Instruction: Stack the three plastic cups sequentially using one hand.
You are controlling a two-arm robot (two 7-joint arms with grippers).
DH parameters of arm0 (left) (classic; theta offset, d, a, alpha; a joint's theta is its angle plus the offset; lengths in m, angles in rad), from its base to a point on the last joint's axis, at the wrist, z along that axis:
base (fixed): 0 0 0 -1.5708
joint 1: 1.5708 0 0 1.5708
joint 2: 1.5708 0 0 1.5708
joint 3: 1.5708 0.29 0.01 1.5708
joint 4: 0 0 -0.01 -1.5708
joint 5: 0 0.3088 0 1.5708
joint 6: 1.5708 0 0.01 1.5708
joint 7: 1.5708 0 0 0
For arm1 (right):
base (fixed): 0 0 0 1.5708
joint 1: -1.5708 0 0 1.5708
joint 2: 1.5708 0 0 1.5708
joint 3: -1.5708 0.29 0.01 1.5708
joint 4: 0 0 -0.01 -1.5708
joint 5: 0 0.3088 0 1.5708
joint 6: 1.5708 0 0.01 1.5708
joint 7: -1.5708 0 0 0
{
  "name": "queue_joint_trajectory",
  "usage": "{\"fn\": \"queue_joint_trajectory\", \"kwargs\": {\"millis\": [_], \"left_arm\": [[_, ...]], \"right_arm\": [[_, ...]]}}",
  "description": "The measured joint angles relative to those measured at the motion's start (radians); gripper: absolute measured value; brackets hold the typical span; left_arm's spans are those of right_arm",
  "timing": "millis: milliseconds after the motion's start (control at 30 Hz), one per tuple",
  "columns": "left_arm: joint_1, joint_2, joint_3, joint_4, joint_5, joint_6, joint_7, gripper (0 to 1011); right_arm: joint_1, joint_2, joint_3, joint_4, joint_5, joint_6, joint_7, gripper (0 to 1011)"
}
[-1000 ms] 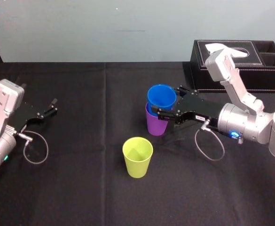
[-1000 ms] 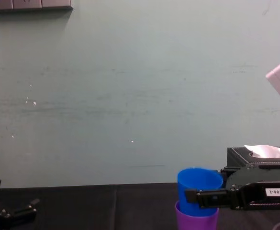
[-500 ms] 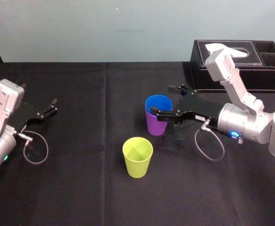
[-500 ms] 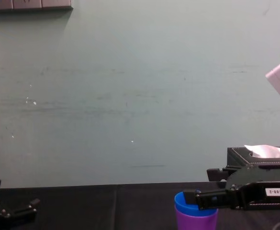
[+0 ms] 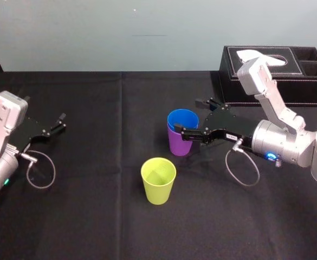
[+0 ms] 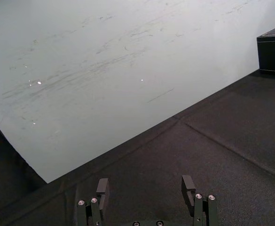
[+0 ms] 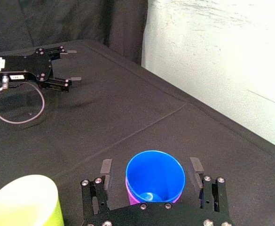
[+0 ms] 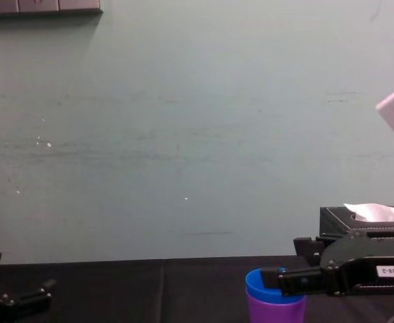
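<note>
**Blue cup nested in purple, right gripper spread around the pair**

The blue cup (image 5: 183, 118) sits upright inside the purple cup (image 5: 179, 143), with only its rim and a short band of its wall showing above the purple one. The pair stands on the black table (image 5: 93, 216), a little right of the middle. In the chest view the blue rim (image 8: 272, 288) shows just above the purple wall (image 8: 276, 311).

The right gripper (image 5: 190, 117) reaches in from the right, level with the top of the stack. Its fingers are spread wide, one on the near side of the blue rim and one on the far side. From the right wrist view a gap shows between each finger (image 7: 106, 167) and the cup, so neither touches it.

The yellow-green cup (image 5: 159, 180) stands alone and upright, mouth up, nearer than the stack and slightly to its left, apart from it.

A black tissue box (image 5: 304, 86) rests at the far right of the table, behind the right arm.

The left gripper (image 5: 61, 122) lies parked at the left side of the table, well apart from the cups, its fingers (image 6: 102, 186) also spread.
</note>
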Motion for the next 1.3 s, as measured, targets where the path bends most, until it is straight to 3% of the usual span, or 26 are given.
{"fn": "queue_joint_trajectory", "kwargs": {"millis": [333,767,1067,1300], "left_arm": [[0.0,0.0,0.0,0.0,0.0,0.0,0.0,1011],[0.0,0.0,0.0,0.0,0.0,0.0,0.0,1011],[0.0,0.0,0.0,0.0,0.0,0.0,0.0,1011],[0.0,0.0,0.0,0.0,0.0,0.0,0.0,1011]], "right_arm": [[-0.081,0.052,0.042,-0.097,0.037,-0.009,-0.003,1000],[-0.254,0.169,0.081,-0.247,0.095,-0.07,0.035,1000],[-0.312,0.209,0.071,-0.268,0.092,-0.093,0.057,1000],[-0.322,0.208,0.049,-0.253,0.092,-0.093,0.073,1000]]}}
